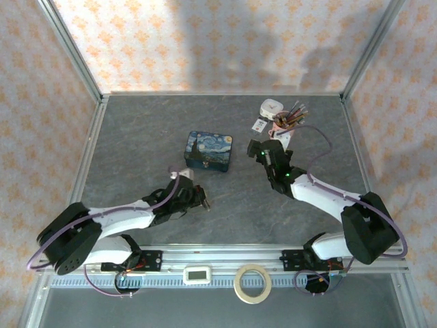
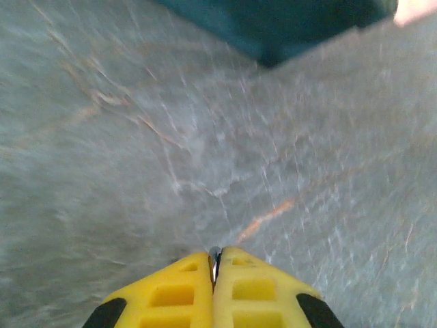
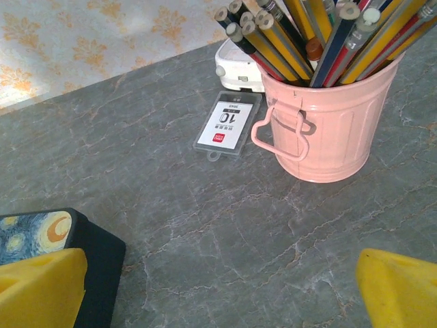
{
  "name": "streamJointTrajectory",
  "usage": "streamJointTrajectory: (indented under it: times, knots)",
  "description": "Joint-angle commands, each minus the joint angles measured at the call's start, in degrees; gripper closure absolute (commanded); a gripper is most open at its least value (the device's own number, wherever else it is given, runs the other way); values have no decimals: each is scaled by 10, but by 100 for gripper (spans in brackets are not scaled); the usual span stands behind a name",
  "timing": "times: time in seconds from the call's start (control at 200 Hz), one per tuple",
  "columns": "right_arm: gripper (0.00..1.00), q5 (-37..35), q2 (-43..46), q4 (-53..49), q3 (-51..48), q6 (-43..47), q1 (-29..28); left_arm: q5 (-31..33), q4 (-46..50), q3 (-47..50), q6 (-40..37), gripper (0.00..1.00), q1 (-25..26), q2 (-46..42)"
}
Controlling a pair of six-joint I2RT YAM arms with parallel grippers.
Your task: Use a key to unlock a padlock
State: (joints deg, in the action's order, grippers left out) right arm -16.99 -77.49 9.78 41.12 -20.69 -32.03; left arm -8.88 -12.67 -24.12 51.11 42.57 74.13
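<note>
Top view, left gripper (image 1: 202, 198) low over the grey table (image 1: 136, 137) near the blue starry tin (image 1: 208, 152), right gripper (image 1: 261, 152) between tin and pink pencil bucket (image 1: 282, 125), left wrist, yellow fingers (image 2: 171, 290) pressed together on the key (image 2: 214, 262), a thin metal sliver, right wrist, jaws spread wide, bucket ahead.

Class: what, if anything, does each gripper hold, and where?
Left gripper pinches a thin metal sliver, likely the key; which part cannot be told. Right gripper, open, holds nothing.
</note>
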Motion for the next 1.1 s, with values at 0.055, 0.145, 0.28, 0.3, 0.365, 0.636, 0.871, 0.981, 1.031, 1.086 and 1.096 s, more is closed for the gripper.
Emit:
streamJointTrajectory:
  times: [0.055,0.145,0.28,0.3,0.365,0.636,0.871,0.981,1.031,1.086,1.096]
  knots:
    - [0,-26,1,-6,12,13,4,-19,-2,-51,-18,100,36,64]
    - [0,-35,0,-10,12,19,3,-23,-16,-65,-17,95,44,87]
    - [0,-43,3,-4,0,27,7,-23,-27,-74,-13,71,45,96]
    - [0,-44,4,-2,-3,27,8,-20,-25,-76,-14,66,45,96]
    - [0,-44,9,4,-13,31,16,-7,-16,-83,-17,52,45,92]
    - [0,-39,35,18,-40,57,73,91,26,-108,-53,35,25,37]
    - [0,-52,53,79,-88,107,166,211,14,-98,-98,15,-97,-38]
    - [0,-24,50,154,-128,109,225,273,-57,-64,-100,1,-159,-70]
    - [0,-14,40,193,-145,109,247,274,-89,-54,-104,1,-194,-73]
    - [0,-13,23,232,-159,114,264,274,-97,-56,-108,1,-235,-70]
    - [0,-13,20,238,-160,115,266,275,-97,-57,-109,1,-242,-69]
